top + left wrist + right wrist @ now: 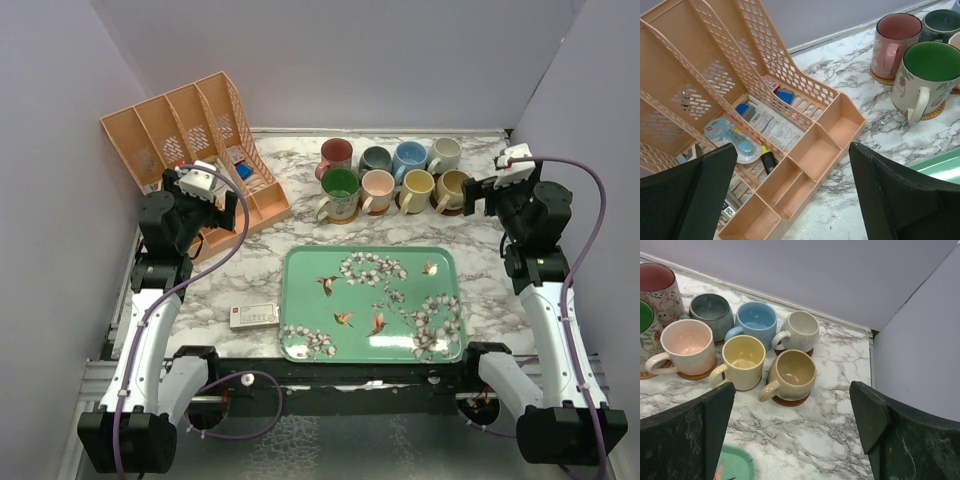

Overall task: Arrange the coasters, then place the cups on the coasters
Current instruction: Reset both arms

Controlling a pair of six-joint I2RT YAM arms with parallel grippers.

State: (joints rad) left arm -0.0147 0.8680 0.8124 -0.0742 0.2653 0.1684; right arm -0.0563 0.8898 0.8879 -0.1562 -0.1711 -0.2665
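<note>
Several cups stand in two rows at the back of the marble table, each on a round coaster. The back row holds a dark red cup (336, 155), a grey cup (375, 160), a blue cup (409, 158) and a cream cup (443, 153). In front stand a green cup (340, 188), a pink cup (378, 188), a yellow cup (416, 188) and a tan cup (791, 372) on a brown coaster (790, 401). A woven coaster (935, 112) shows under the green cup. My left gripper (792, 150) hangs open over the organizer. My right gripper (791, 385) is open, above and in front of the tan cup.
An orange desk organizer (190, 140) with pens and small items lies at the back left. A green floral tray (372, 300) lies at the front centre. A small white and red box (253, 316) sits left of the tray. Walls enclose the back and both sides.
</note>
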